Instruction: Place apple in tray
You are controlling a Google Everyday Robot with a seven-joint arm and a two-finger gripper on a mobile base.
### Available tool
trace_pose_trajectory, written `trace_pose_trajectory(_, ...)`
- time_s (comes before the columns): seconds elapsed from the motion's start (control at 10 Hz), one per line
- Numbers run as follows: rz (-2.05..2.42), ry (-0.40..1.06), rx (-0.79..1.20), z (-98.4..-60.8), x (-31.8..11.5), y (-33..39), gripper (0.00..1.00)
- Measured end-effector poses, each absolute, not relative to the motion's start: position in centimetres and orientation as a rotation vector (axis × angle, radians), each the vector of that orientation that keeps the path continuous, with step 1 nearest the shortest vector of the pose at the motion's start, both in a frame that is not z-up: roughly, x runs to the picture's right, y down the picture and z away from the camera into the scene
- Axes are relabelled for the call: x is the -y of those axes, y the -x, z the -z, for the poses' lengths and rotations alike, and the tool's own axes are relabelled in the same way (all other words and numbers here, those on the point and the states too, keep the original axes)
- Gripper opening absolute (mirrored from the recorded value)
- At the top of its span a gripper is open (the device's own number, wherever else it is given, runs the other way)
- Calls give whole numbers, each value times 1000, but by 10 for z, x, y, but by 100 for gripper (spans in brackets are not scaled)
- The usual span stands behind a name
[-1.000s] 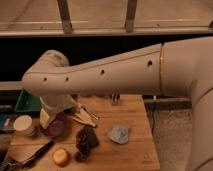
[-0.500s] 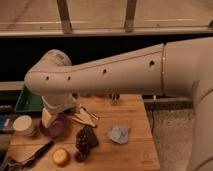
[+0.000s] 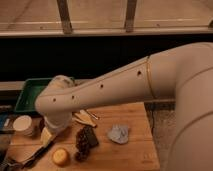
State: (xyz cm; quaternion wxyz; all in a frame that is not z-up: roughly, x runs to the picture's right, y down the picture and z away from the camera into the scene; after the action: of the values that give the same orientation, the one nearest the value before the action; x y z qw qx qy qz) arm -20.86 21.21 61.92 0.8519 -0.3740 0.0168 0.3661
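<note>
Apple (image 3: 61, 156) sits on the wooden table (image 3: 135, 150), near edge, well apart from the green tray (image 3: 29, 93). Gripper (image 3: 23, 159) hangs low, just left; its grip, I cannot tell.

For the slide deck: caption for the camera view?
Gripper beside the apple on the wooden table; apple not yet in green tray.

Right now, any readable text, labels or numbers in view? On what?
None readable. No print shows on the tray, the apple, the white container, the arm or the gripper, which hangs over the left of the table, near the apple.
</note>
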Motion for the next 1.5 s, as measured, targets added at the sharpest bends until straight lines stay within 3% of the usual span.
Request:
trace_pose_trajectory(0.3, -679, 910, 48, -627, -275, 226, 80)
trace_pose_trajectory(0.8, -603, 885, -12, -624, -274, 239, 80)
trace_pose_trajectory(1.5, -470, 879, -99, -651, -315, 260, 80)
